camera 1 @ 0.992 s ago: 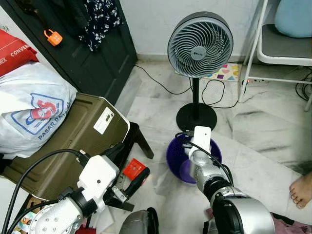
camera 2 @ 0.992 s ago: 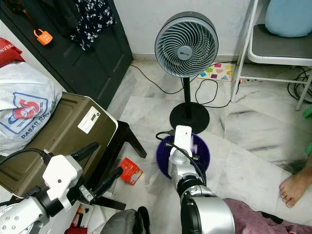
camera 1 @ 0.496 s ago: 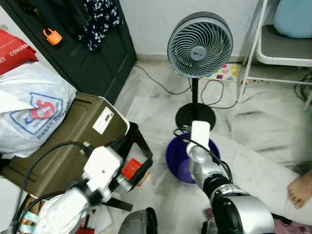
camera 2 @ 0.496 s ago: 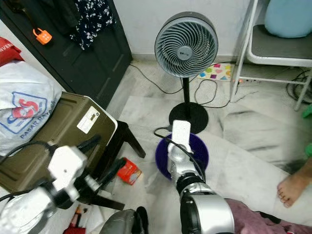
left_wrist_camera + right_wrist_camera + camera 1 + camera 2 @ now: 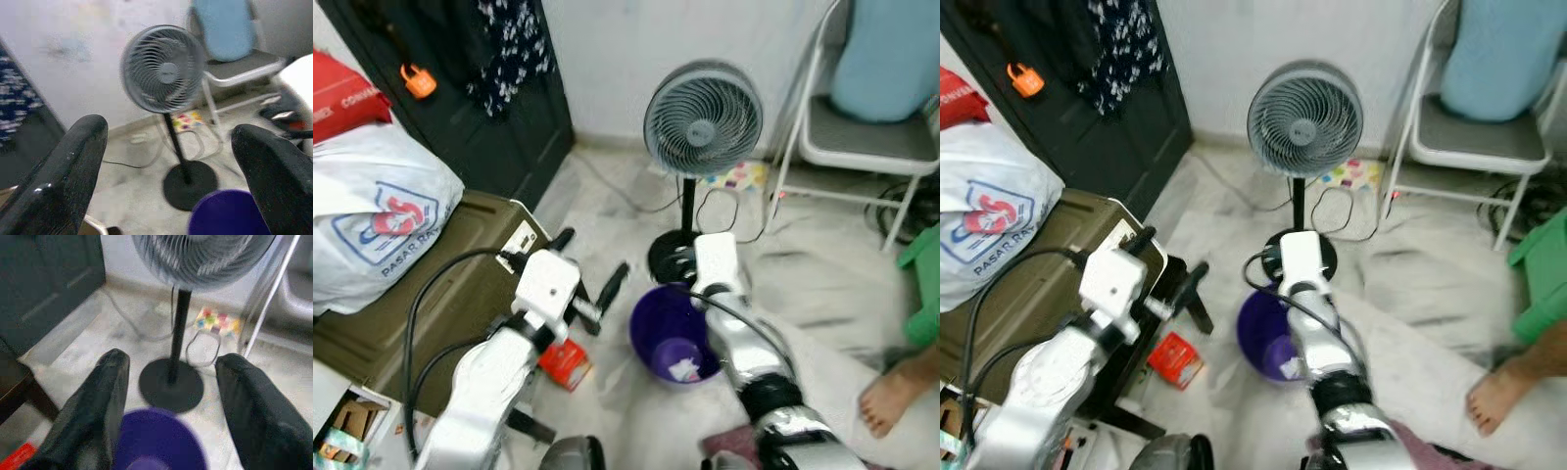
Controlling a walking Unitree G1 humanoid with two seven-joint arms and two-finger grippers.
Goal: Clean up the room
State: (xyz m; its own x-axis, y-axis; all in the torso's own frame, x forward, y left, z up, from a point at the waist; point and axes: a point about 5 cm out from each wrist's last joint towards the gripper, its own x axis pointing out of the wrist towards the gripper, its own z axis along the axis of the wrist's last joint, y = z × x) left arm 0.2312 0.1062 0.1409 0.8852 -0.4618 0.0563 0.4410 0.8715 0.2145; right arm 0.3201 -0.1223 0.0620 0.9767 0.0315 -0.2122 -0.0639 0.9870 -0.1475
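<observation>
1. Head views: a purple bucket (image 5: 674, 338) is set on the marble floor just before the pedestal fan (image 5: 702, 110), presumably as the rubbish bin; pale scraps are seen inside. A red packet (image 5: 566, 362) is left on the floor beside it, by the olive case (image 5: 431, 284).
2. Left wrist view: the left gripper (image 5: 171, 166) is held wide apart and empty, aimed at the pedestal fan.
3. Right wrist view: the right gripper (image 5: 168, 401) is spread above the bucket, nothing gripped.
</observation>
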